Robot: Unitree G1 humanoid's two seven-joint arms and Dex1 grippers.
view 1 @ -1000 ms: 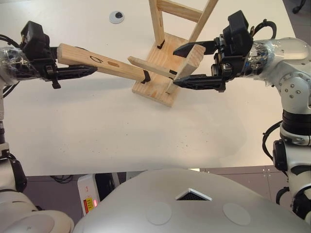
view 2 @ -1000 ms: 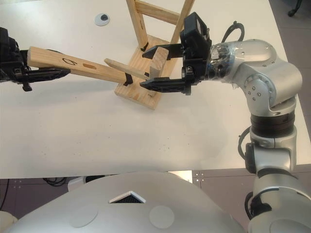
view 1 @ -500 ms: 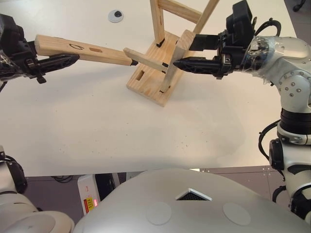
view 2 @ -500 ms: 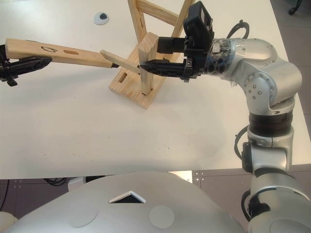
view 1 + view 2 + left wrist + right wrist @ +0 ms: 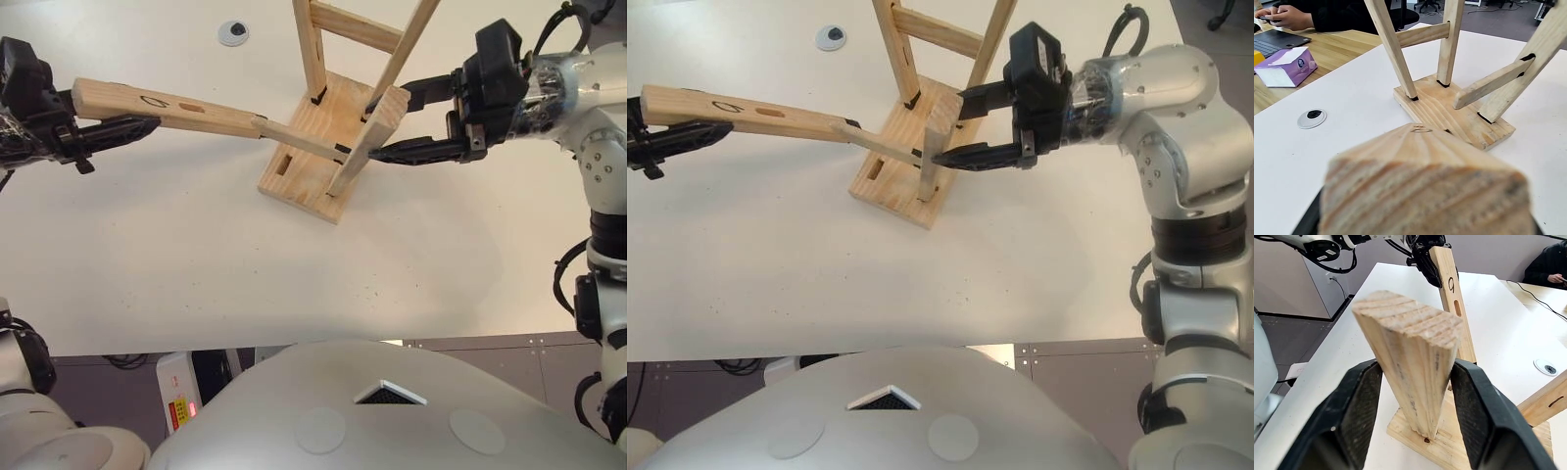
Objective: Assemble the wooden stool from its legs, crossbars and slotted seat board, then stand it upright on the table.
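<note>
A pale wooden slotted seat board (image 5: 312,181) is seen lying flat on the white surface (image 5: 245,274), well clear of its near edge. A tilted wooden leg (image 5: 364,147) standing on it is clamped by the right claw (image 5: 385,125). A near-level second leg (image 5: 186,106), carrying a thin crossbar (image 5: 299,139), is gripped by the left claw (image 5: 132,116).

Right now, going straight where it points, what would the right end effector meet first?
The short pale wooden leg held between the right end effector's fingers; beyond, probably the thin wooden crossbar.
</note>
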